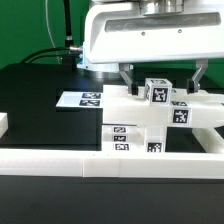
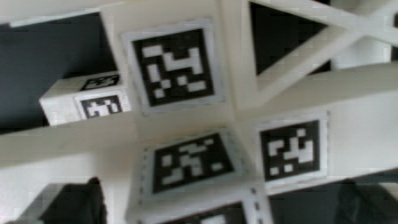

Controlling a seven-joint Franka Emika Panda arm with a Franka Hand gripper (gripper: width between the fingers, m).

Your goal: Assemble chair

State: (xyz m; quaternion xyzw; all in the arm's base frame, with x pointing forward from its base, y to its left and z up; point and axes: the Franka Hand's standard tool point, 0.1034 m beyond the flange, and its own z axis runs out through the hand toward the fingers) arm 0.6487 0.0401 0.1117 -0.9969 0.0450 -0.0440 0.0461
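Looking at the exterior view, we find the chair (image 1: 150, 125) sitting on the black table (image 1: 40, 120), just behind the rail (image 1: 100, 160) and towards that view's right. The marker board (image 1: 80, 98) lies beside it, on the left. Several tagged white parts appear to be joined already. There are blocky pieces low down, a long flat piece across them, and a small tagged block (image 1: 157, 92) standing on top.

The gripper (image 1: 162, 78) hangs directly over this stack. Its fingers (image 1: 125, 75) are spread wide on either side of the top block and, as far as we can see, pinch nothing.

The wrist view shows tagged faces of the chair (image 2: 178, 140) close up, with slanting bars and a small cube (image 2: 89, 98) beside them. We cannot tell there which joints are fully seated.

We judge the build well under way but not finished. No loose parts show elsewhere on the table, so we cannot say what is left to fit.
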